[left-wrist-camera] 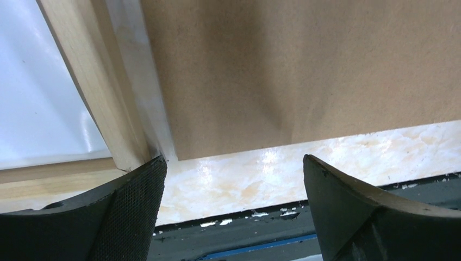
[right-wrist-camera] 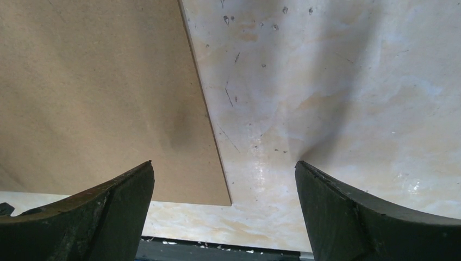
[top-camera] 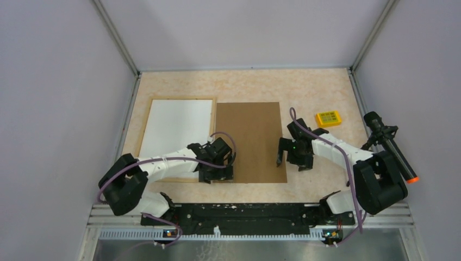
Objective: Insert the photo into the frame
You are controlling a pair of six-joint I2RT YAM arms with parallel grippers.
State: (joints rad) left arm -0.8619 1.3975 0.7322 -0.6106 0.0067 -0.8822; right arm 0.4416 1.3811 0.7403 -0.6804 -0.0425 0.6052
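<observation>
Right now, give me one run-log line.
left pincer open, over board near-left corner | right pincer open, over near-right corner | frame beside board | photo unseen

Top view high, facing down, wrist views close, low, all sharing the brown board [top-camera: 251, 141]

Pale grey walls [top-camera: 54, 81] on three sides of a beige marbled tabletop [top-camera: 244, 84], even soft light
</observation>
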